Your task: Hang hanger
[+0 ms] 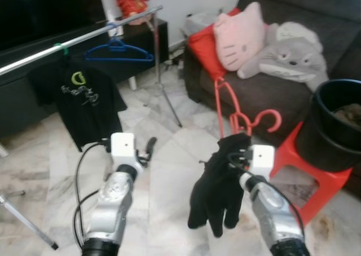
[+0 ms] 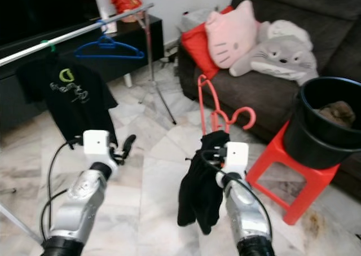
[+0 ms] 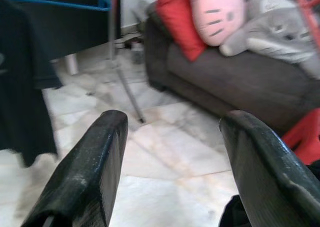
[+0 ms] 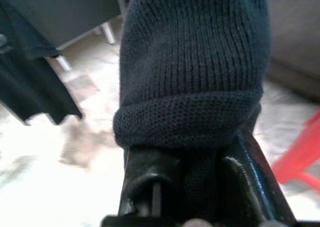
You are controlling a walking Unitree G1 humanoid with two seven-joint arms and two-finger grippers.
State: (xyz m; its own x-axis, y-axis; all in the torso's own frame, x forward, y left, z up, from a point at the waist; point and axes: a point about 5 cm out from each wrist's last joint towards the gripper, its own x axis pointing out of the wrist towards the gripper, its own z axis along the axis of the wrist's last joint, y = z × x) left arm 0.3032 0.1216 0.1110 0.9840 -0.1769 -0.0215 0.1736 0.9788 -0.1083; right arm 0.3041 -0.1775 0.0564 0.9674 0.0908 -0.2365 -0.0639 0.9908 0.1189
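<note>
Right end effector (image 1: 240, 154) gripping dark garment (image 1: 217, 185), likely on red hanger (image 1: 243, 118), sofa (image 1: 271, 92) behind

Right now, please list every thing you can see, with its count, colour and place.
rail: 1, silver, upper left
blue hanger: 1, on rail
T-shirt: 1, black, hanging from rail
sofa: 1, dark, upper right
cushion: 1, red, on sofa
plush toys: 2, pink and grey, on sofa
red hangers: red, count unclear, before sofa
stool: 1, red, right
bucket: 1, black, on stool
knit garment: 1, black, in right gripper
left gripper: open
right gripper: shut on knit garment
</note>
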